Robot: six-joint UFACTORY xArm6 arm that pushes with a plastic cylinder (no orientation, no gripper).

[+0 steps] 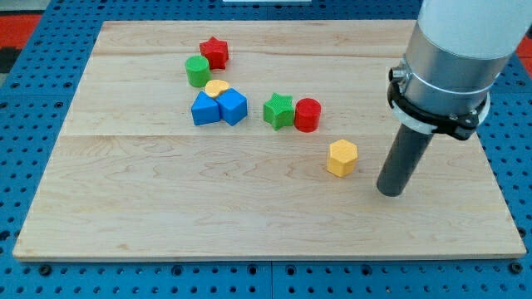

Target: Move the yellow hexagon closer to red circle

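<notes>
The yellow hexagon (342,158) stands on the wooden board, right of the middle. The red circle (307,115) stands up and to the left of it, a short gap away, touching a green star (278,110) on its left. My tip (390,191) rests on the board just to the right of and slightly below the yellow hexagon, apart from it.
A cluster at the upper left holds a red star (214,52), a green circle (198,71), a small yellow block (217,88), and two blue blocks (204,109) (233,106). The wooden board (166,208) ends near the view's bottom; blue pegboard surrounds it.
</notes>
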